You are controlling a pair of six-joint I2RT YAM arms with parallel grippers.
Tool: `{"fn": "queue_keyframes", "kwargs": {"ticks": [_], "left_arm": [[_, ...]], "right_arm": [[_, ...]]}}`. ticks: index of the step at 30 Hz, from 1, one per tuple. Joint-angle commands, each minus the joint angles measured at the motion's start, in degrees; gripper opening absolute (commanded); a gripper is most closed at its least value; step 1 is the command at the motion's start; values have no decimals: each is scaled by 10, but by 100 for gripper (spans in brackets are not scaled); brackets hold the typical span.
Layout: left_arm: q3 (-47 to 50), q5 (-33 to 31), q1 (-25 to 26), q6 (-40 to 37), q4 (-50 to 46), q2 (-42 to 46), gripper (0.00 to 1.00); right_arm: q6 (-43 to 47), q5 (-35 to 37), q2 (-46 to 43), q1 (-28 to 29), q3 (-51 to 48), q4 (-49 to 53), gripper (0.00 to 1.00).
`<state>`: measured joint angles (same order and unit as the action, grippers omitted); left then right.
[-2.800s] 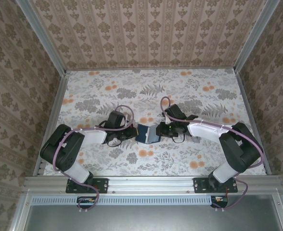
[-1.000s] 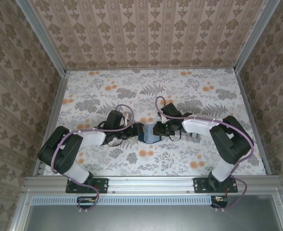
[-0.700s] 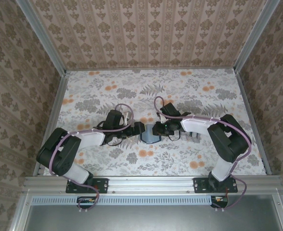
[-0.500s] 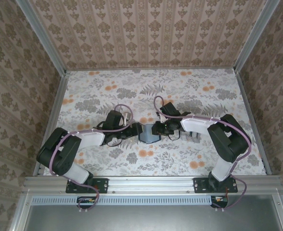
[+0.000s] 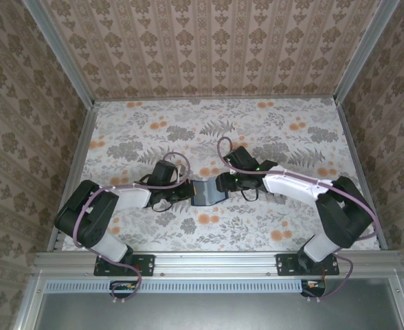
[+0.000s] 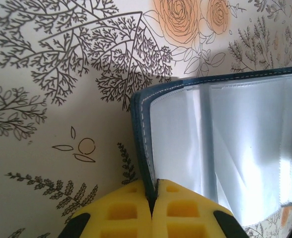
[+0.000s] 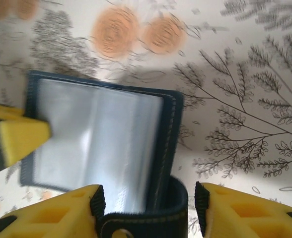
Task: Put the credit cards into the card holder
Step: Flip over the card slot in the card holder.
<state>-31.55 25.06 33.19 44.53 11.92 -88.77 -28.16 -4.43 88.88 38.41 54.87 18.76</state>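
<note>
The card holder lies open on the floral table between both grippers, its navy cover around clear, greyish sleeves. My left gripper is shut on the holder's left navy edge, yellow fingers pinching the stitched rim. From the top it sits just left of the holder. My right gripper stands open at the holder's right side. Its yellow fingers straddle the holder's curved navy strap, with a gap on the right. The open holder spreads beyond the strap. The credit cards are hidden.
The floral tablecloth stretches free behind the grippers. Patterned walls and metal rails close in the sides. Both arms reach inward from the near edge, cables looping above the wrists.
My left gripper has closed on the card holder's left edge. The right gripper's jaws have spread apart and released the holder. The holder has shifted slightly left.
</note>
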Motion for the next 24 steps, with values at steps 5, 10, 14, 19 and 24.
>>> {"fn": "queue_keyframes", "kwargs": {"ticks": [5,10,14,19,24], "left_arm": [[-10,-16,-1,12,-38,25,0],[-8,-30,-1,13,-67,61,0],[-8,-44,-2,11,-92,91,0],[5,-51,-3,9,-89,109,0],[4,-36,-4,-4,-91,106,0]], "right_arm": [[29,90,-8,77,81,81,55],[0,52,31,112,127,81,55],[-37,21,69,117,119,45,47],[-44,32,105,113,108,40,38],[-41,52,57,91,81,51,39]]}}
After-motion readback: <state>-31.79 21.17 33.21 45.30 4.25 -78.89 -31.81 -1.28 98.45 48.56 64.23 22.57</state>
